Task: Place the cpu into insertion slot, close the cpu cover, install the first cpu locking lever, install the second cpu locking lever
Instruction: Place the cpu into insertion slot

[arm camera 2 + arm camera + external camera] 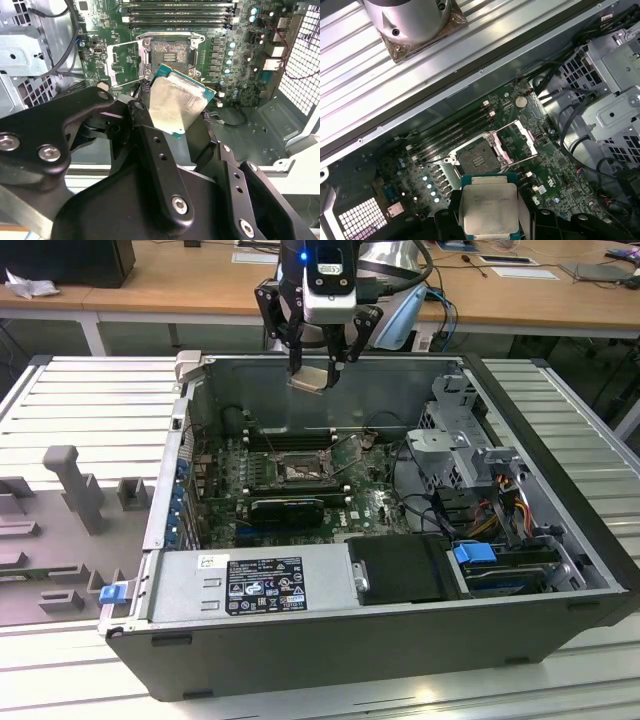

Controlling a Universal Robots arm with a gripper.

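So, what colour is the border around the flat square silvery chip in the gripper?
Teal-green; the cpu shows it best in the second wrist view.

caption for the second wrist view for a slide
Gripper holding the cpu over the motherboard, with the insertion slot empty and the cpu cover open

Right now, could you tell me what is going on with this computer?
The arm's gripper holds the cpu above the open case. Beneath it, the slot is bare and its cover is swung open beside it. The cpu is not yet seated.
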